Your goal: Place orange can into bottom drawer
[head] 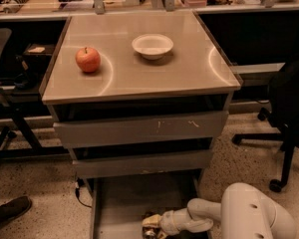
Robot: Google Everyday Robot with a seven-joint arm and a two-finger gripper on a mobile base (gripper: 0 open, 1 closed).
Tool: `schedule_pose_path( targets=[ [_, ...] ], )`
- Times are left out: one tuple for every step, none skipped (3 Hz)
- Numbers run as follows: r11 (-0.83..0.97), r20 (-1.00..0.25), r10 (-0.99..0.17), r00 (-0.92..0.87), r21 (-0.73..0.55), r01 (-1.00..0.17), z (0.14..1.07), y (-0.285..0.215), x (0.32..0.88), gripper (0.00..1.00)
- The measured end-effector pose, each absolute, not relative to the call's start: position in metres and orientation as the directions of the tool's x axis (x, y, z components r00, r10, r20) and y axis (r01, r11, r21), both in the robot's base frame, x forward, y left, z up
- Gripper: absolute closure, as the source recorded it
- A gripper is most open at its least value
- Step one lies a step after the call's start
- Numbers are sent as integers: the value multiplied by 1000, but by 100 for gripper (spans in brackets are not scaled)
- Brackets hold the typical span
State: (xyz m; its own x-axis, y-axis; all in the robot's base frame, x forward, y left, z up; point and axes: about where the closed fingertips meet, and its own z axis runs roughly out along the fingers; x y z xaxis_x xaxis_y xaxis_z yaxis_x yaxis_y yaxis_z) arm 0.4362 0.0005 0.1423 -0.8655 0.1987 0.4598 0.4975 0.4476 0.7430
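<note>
The bottom drawer (120, 198) is pulled out, a shallow grey tray below the two upper drawers. My gripper (152, 224) reaches into it from the right, low near the drawer's front at the bottom edge of the view. It is opening at the orange can (149, 223), a small shiny can that shows between the fingers just above the drawer floor. The white arm (249, 215) comes in from the lower right. Part of the can is hidden by the gripper.
A red-orange apple (88, 59) and a white bowl (152, 46) sit on the cabinet top (189, 68). Two upper drawers (139, 128) are closed. An office chair (289, 108) stands at the right, a desk frame (10, 128) and a shoe (10, 210) at the left.
</note>
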Motion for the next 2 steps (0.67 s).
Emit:
schedule_pose_path(
  targets=[
    [448,460,199,-865,743,498,142,1,436,0],
    [448,460,199,-865,743,498,142,1,436,0]
  ],
)
